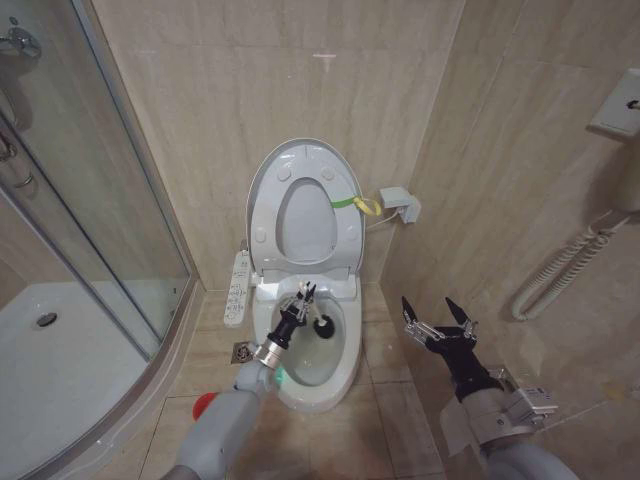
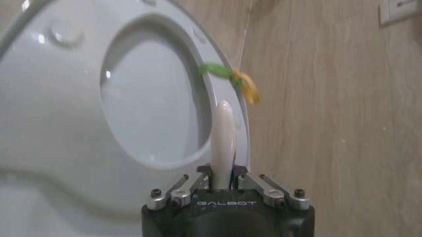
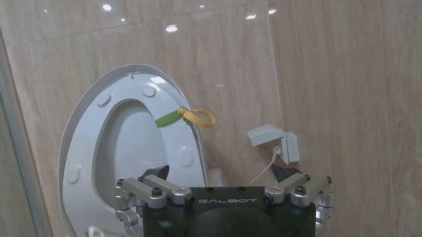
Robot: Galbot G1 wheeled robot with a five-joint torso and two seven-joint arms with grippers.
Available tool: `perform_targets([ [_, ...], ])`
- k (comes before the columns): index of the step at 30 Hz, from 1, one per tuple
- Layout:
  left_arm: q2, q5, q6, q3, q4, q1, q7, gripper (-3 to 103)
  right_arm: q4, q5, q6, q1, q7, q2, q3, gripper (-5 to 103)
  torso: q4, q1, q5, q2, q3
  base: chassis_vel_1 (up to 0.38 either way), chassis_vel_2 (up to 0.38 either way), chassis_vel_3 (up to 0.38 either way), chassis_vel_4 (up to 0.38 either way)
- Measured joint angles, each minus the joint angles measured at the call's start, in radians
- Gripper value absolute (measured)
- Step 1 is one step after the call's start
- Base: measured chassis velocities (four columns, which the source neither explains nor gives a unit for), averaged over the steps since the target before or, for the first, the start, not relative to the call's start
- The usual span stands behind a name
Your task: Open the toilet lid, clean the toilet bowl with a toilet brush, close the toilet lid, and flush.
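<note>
Now L gripper [image 1: 303, 293] is clamped on the toilet brush [image 1: 318, 317] handle, bristle head just below-right of it inside the toilet bowl [image 1: 335, 385]. Toilet lid [image 1: 262, 190] upright behind it. R gripper [image 1: 437, 318] spread wide, holding nothing, well apart beside bowl.

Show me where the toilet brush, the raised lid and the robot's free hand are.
toilet brush [image 1: 324, 323]: head view, its dark bristle head in the bowl.
toilet lid [image 1: 268, 170]: head view, raised lid's upper left rim.
right hand [image 1: 437, 314]: head view, between its open fingertips.

toilet lid [image 1: 262, 190] raised against wall | toilet brush [image 1: 321, 322] dark head inside white toilet bowl [image 1: 345, 375]
</note>
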Motion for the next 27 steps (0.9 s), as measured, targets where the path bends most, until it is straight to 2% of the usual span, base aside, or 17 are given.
perform_targets([
  [5,0.017,-0.012,0.0,0.013,0.051,0.01,0.009,19,0.0,0.0,0.0,0.0,0.0,0.0,0.0,100,0.0005,0.0,0.0,0.0,0.0,0.0,0.0,0.0,0.0],
  [8,0.041,0.038,0.0,-0.002,0.09,-0.002,0.005,19,0.0,0.0,0.0,0.0,0.0,0.0,0.0,100,0.0007,0.0,0.0001,0.0,0.0,0.0,0.0,0.0,0.0],
  [14,0.051,0.041,0.0,-0.006,0.052,-0.022,-0.022,19,0.0,0.0,0.0,0.0,0.0,0.0,0.0,100,0.0005,0.0,0.0002,0.0,0.0,0.0,0.0,0.0,0.0],
  [19,-0.024,0.048,0.0,0.026,0.028,-0.029,-0.033,19,0.0,0.0,0.0,0.0,0.0,0.0,0.0,100,0.0002,0.0,0.0002,0.0,0.0,0.0,0.0,0.0,0.0],
  [21,-0.027,0.05,0.0,0.027,0.029,-0.029,-0.033,19,0.0,0.0,0.0,0.0,0.0,0.0,0.0,100,0.0002,0.0,0.0002,0.0,0.0,0.0,0.0,0.0,0.0],
  [24,-0.076,0.087,-0.001,0.041,0.056,-0.031,-0.037,19,0.0,0.0,0.0,0.0,0.0,0.0,0.0,100,0.0005,0.0,0.0004,0.0,0.0,0.0,0.0,0.0,0.0],
  [27,-0.091,0.106,-0.001,0.044,0.08,-0.036,-0.038,19,0.0,0.0,0.0,0.0,0.0,0.0,0.0,100,0.0004,0.0,0.0004,0.0,0.0,0.0,0.0,0.0,0.0],
])
